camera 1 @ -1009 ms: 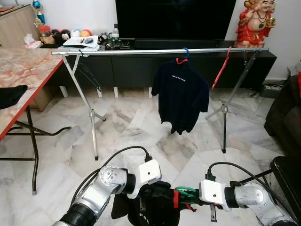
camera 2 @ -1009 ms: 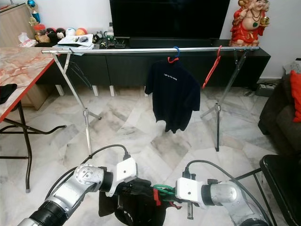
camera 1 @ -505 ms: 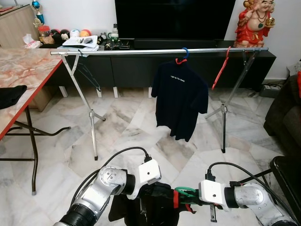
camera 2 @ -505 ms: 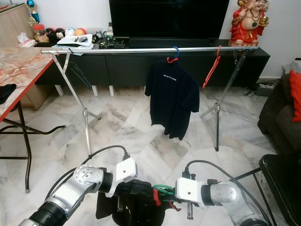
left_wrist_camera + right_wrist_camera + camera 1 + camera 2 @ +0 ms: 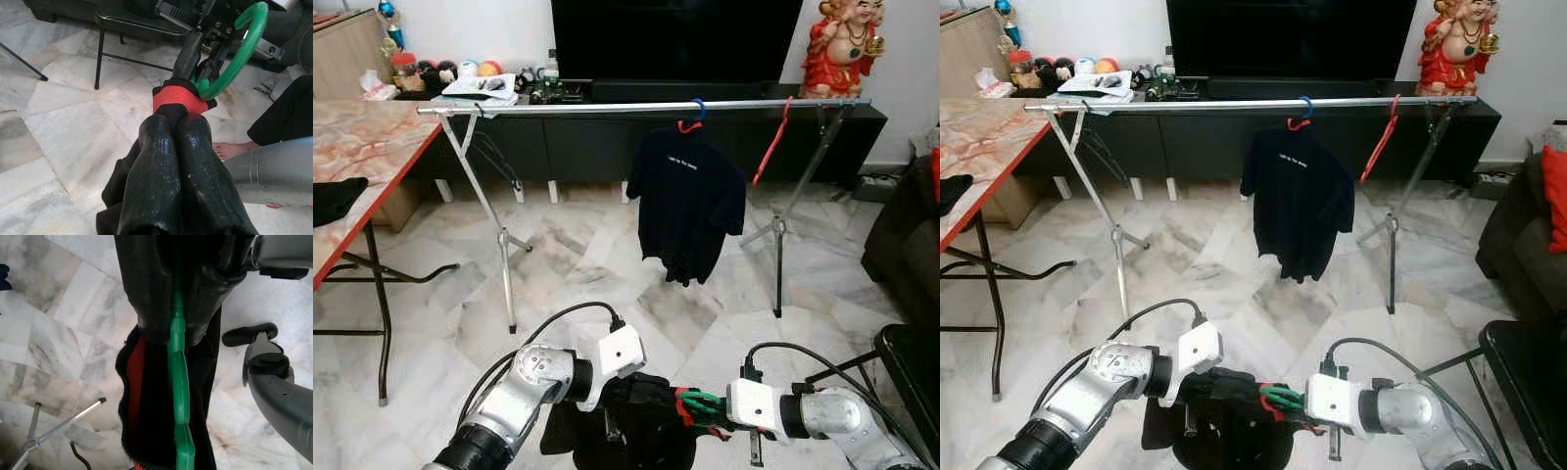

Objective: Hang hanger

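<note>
At the bottom centre, my left gripper (image 5: 159,155) is clamped on the red collar of the black garment (image 5: 626,431), and my right gripper (image 5: 177,333) pinches the green plastic hanger (image 5: 234,54). The silver clothes rail (image 5: 607,108) sits well apart, so I worry the garment slips off mid-lift.

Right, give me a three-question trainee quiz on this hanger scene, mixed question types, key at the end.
1. True or false: the green hanger already hangs on the rail.
2. Which claw grips the green hanger's hook? A) left claw B) right claw
3. Fill in: the dark T-shirt on the rail hangs from a ____ hook.

Key:
1. False; it is held low, between the two claws.
2. B; the left claw is pinching the garment's red-trimmed collar.
3. Blue.
</note>
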Controlling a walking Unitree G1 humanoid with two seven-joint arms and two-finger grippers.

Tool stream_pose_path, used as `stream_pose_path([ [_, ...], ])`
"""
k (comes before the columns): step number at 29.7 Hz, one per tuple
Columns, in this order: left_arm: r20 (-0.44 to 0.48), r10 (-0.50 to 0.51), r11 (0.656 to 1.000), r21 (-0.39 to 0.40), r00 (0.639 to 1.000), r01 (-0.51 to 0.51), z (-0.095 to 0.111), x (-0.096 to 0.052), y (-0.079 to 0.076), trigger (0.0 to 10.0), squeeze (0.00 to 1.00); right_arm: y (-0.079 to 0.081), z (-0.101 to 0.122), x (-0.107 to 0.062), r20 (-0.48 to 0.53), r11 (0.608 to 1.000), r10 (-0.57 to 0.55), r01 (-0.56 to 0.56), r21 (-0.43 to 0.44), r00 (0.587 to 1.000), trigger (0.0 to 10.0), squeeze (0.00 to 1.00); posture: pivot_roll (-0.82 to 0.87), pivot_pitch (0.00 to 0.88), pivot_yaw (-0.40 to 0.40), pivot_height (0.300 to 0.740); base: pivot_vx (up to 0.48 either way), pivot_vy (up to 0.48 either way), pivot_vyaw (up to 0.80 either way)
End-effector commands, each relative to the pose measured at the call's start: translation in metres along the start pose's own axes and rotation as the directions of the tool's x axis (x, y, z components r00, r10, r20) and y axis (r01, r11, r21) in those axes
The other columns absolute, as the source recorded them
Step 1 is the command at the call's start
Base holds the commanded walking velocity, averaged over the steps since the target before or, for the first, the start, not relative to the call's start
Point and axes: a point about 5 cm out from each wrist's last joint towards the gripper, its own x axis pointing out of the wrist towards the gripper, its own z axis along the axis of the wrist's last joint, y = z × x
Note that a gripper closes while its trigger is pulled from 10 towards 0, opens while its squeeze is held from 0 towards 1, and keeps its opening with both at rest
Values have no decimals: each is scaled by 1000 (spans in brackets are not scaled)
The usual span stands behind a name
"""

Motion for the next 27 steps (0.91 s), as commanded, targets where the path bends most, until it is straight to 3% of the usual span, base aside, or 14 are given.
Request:
stream_pose_path([
  [1,30,9,1000,17,999,-10,9,-6,4,0,212,0,-6,-6,-16,999,-30,30,11,999,0,0,-13,55,-15,740,0,0,0],
  [21,22,8,1000,29,1000,-9,12,-8,5,0,220,-20,-4,-11,4,953,-300,300,44,954,0,0,-11,56,-12,740,0,0,0],
  [27,1,-29,999,34,1000,29,11,-5,-1,0,216,-29,2,-9,38,916,-398,395,74,917,0,0,-10,57,-11,740,0,0,0],
])
